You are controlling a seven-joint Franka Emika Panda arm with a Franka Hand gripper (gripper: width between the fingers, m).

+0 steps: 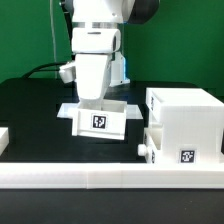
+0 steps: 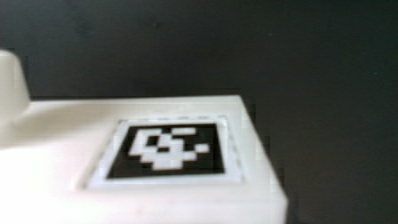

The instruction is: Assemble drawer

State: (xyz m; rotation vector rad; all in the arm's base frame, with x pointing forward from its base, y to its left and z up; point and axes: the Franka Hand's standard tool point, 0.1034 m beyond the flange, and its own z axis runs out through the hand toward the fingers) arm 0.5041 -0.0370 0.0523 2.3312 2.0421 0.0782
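Black table (image 1: 30,105), tagged tray (image 1: 100,119) (no readable writing)

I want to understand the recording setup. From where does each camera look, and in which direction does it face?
Exterior view: off the arm, facing across the black table at the small tray and the case; the arm and its tool show.
Wrist view: on the wrist, close above the tray's tagged white face; no fingers are clearly visible.
Shared: that tray and its tag.

smooth white plastic tray (image 1: 100,119) — matt black table (image 1: 30,105)
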